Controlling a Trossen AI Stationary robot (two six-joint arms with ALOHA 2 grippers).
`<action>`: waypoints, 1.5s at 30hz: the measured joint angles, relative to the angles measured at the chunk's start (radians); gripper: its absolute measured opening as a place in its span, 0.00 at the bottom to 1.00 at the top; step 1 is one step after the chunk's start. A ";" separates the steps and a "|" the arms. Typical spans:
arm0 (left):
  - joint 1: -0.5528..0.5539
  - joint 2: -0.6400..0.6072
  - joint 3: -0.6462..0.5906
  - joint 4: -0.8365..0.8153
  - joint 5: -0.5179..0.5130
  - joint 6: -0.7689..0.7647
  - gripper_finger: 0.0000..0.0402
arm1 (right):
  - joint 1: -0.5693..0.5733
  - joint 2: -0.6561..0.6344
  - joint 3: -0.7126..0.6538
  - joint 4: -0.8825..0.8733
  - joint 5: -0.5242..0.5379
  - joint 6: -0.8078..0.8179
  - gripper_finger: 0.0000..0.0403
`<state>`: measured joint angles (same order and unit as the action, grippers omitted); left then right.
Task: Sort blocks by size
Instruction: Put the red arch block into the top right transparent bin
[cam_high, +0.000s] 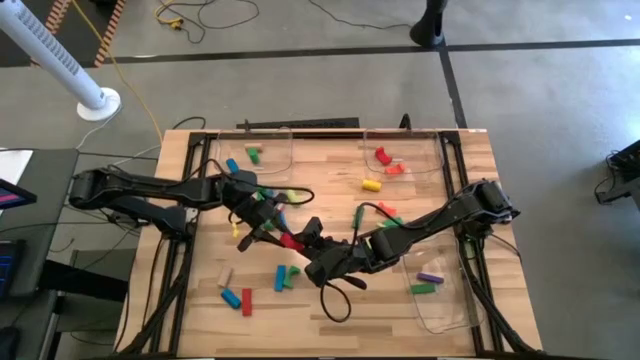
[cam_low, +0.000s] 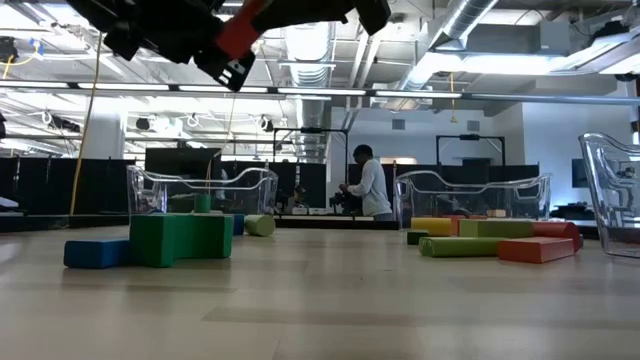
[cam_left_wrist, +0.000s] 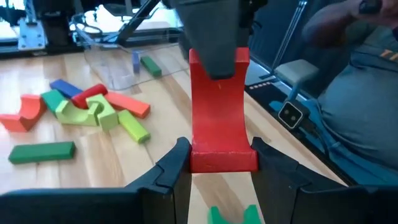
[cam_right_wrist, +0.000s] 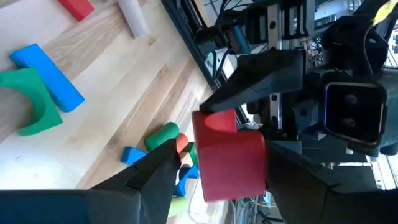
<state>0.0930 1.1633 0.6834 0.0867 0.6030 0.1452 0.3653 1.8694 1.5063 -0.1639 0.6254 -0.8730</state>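
Two grippers are being brought together over the middle of the table (cam_high: 330, 310) in the high view, the left gripper (cam_high: 272, 232) and the right gripper (cam_high: 308, 243) meeting end to end on one red block (cam_high: 290, 241), which is being held clear of the wood. Other blocks are being left scattered: a blue and a green one (cam_high: 286, 276) just in front of the pair, a yellow cylinder (cam_high: 371, 184) near the far tray (cam_high: 403, 150).

In the low view, the red block (cam_low: 240, 30) is being held high above the tabletop by the left gripper, while a green block (cam_low: 180, 238) and a blue block (cam_low: 97, 252) are lying touching on the wood.

In the left wrist view, the red block (cam_left_wrist: 219, 118) is being clamped at one end between the left fingers (cam_left_wrist: 176, 171) and surrounded at the other by the right gripper's open fingers.

In the right wrist view, the same red block (cam_right_wrist: 230, 154) is between the still open right fingers (cam_right_wrist: 155, 174), the left gripper's dark fingers (cam_right_wrist: 261, 74) being closed on its far end.
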 joint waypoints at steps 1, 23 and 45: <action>0.003 0.002 0.000 0.000 0.008 -0.006 0.32 | 0.000 0.000 0.000 0.000 0.000 0.000 0.62; 0.005 0.000 0.000 0.011 0.025 -0.040 0.38 | 0.000 0.001 0.000 -0.001 0.008 0.011 0.40; 0.013 -0.118 0.000 -0.122 -0.140 0.026 0.48 | 0.018 0.002 -0.002 -0.247 0.174 0.245 0.40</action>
<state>0.1063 1.0451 0.6834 -0.0354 0.4629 0.1710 0.3830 1.8709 1.5047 -0.4106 0.7994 -0.6283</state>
